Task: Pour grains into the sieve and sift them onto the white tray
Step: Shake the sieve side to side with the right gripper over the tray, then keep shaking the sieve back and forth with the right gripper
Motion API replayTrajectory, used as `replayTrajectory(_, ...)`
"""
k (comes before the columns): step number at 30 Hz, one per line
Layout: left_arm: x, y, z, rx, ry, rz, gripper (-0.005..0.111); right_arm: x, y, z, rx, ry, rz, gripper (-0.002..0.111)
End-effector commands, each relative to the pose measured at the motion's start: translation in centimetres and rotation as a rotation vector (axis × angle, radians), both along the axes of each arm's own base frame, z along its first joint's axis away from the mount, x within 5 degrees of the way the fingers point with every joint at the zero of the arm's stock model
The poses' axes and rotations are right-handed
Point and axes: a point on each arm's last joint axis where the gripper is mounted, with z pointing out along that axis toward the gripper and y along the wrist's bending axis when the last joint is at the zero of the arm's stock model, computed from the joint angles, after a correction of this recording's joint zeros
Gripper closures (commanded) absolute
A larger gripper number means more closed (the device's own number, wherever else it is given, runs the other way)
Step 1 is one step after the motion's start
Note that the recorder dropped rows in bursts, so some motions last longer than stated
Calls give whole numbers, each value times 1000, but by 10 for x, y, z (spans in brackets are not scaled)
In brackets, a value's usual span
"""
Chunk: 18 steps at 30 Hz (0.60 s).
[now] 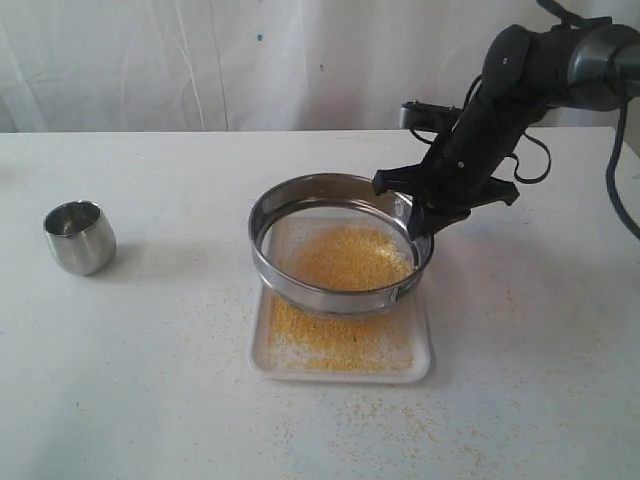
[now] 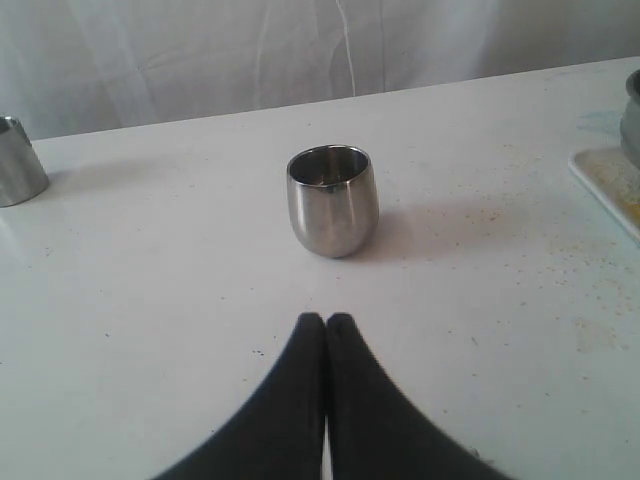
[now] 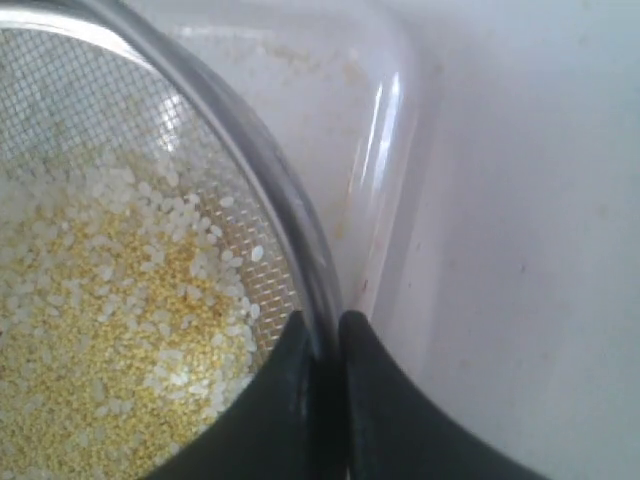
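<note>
Tabletop (image 1: 140, 380) white, speckled with grains (image 1: 400, 415); pale curtain (image 1: 150, 60) behind.

White table (image 1: 150, 380), small steel cup (image 1: 79, 237) upright at nine o'clock; white tray (image 1: 420, 366) just off centre toward six o'clock; stray grains (image 1: 400, 420) scattered on bare surface around tray, mostly at six o'clock

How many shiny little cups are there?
2. One cup stands on the table before the left fingers; a second cup, partly cut off, stands farther off.
</note>
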Motion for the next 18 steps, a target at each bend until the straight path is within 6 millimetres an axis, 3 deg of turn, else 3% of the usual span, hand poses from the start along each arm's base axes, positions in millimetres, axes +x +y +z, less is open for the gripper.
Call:
replayTrajectory(1,0,0,0,-7,-7,0,107,-11,1,11,15,87,30,108)
replayTrajectory(7,0,0,0,-7,-7,0,107,9,2,15,49,-108,-72,108)
replayTrajectory(12,0,0,0,-7,-7,0,107,-10,10,8,30,42,33,108)
replayTrajectory(18,0,0,0,-7,-7,0,107,15,14,11,63,-196,-105,108)
